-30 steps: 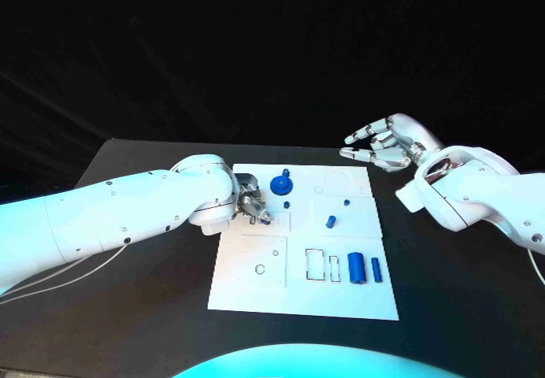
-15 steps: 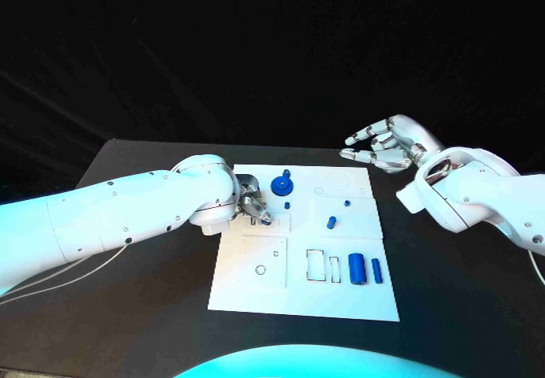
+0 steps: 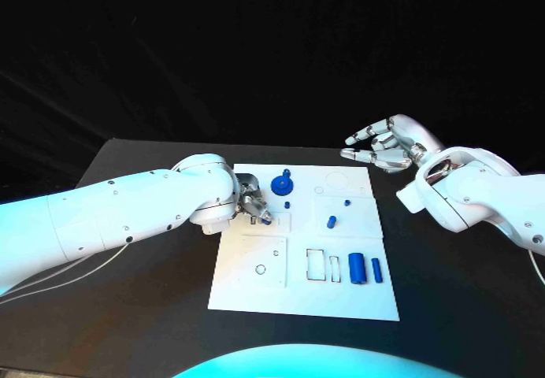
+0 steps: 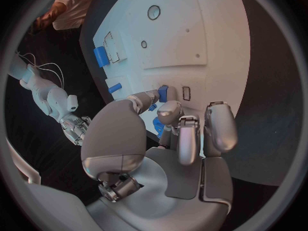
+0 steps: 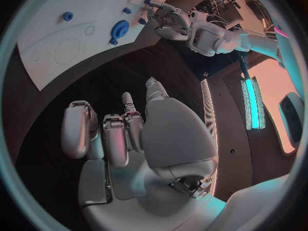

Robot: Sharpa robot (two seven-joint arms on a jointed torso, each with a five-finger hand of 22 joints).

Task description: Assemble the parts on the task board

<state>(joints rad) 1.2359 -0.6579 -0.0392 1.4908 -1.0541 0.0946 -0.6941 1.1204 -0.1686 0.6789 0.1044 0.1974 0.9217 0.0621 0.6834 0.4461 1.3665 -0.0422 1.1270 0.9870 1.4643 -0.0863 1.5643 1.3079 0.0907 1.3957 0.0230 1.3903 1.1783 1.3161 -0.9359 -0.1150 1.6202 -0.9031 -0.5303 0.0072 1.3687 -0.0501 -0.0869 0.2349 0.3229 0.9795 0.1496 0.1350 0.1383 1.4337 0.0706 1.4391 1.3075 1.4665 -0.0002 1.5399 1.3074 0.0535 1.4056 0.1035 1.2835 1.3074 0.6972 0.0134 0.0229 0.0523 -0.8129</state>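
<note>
The white task board (image 3: 256, 260) lies flat in the middle of the black counter (image 3: 136, 315). The left hand (image 3: 251, 205) is down at the board's left edge, fingers (image 4: 168, 110) closed on a small blue part (image 4: 162, 93), pinched between thumb and fingertip against the board surface. The right hand (image 3: 386, 143) is raised above the counter just past the board's far right corner, touching nothing, fingers apart and lightly curled. On the board: a blue gear (image 3: 282, 186) near the far edge with a small blue peg (image 3: 287, 172) just beyond it; a blue pin (image 3: 331, 222) near the centre; a blue cylinder (image 3: 357, 268) and a narrower blue bar (image 3: 376, 270) side by side toward the near right, beside two empty rectangular recesses (image 3: 316, 264).
</note>
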